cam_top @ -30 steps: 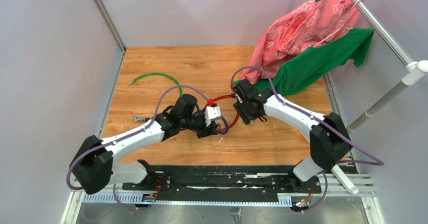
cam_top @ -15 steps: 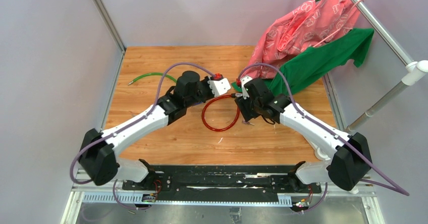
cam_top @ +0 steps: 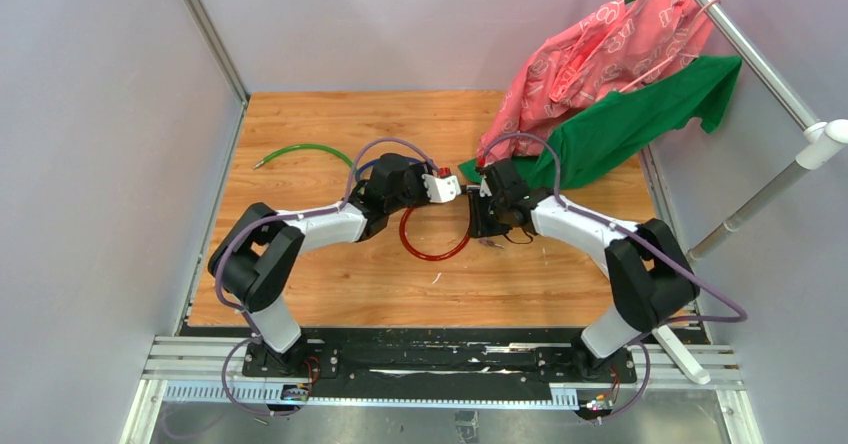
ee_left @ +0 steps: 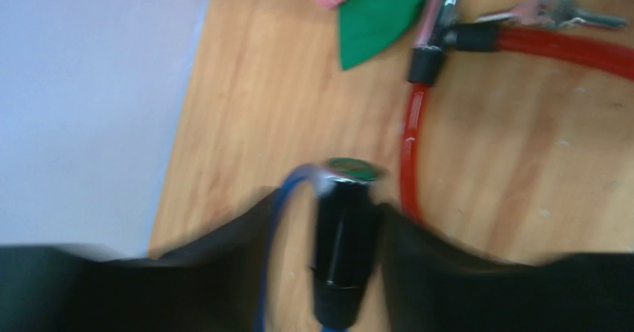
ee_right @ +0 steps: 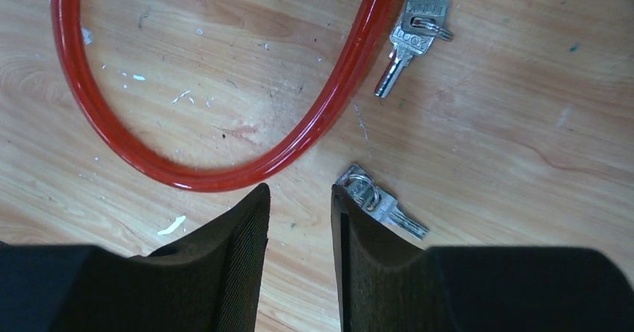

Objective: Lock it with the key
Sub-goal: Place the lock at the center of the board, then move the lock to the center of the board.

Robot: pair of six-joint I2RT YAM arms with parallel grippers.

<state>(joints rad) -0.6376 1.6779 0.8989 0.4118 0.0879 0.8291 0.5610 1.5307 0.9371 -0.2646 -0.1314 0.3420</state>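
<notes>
- Look, the left gripper (ee_left: pixel 333 206) is opening around the black lock barrel (ee_left: pixel 344 257) of the blue cable (ee_left: pixel 273 227).
- The right gripper (ee_right: pixel 299 197) hovers low over the table (ee_right: pixel 538 160), its jaws a narrow slit apart with nothing between them.
- The key (ee_right: pixel 381 205) lies flat just outside one finger (on a little ring), near the red cable (ee_right: pixel 224 175).

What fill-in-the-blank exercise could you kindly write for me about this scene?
The left pincer opens around a black cylinder on a ____ cable.
The loop lying on the table is ____.
The right pincer holds ____.
The key bunch by that pincer lies ____ the loop.
Missing words: blue; red; nothing; outside.
</notes>
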